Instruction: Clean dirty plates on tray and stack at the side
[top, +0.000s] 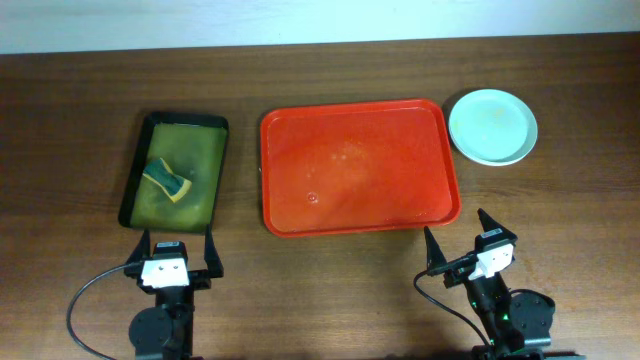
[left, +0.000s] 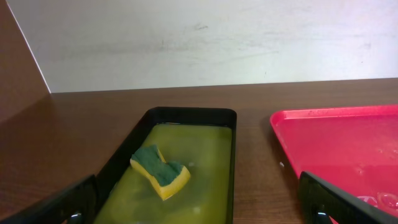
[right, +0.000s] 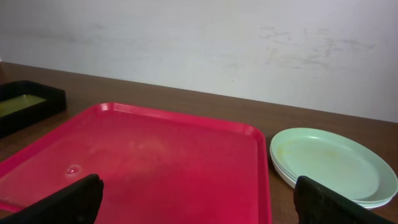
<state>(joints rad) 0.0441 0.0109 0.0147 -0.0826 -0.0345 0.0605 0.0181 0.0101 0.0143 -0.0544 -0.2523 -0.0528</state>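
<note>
The red tray (top: 358, 168) lies mid-table with no plates on it, only a few water drops; it also shows in the right wrist view (right: 143, 162) and the left wrist view (left: 348, 149). The plates (top: 492, 126) sit stacked on the table right of the tray's far corner, a mint-green one on top (right: 333, 163). My left gripper (top: 178, 256) is open and empty near the front edge, below the dark tray. My right gripper (top: 468, 243) is open and empty in front of the red tray's right corner.
A smaller dark tray (top: 176, 168) with greenish liquid lies left of the red tray, holding a yellow-green sponge (top: 167, 180), also in the left wrist view (left: 160, 171). A pale wall runs behind the table's far edge.
</note>
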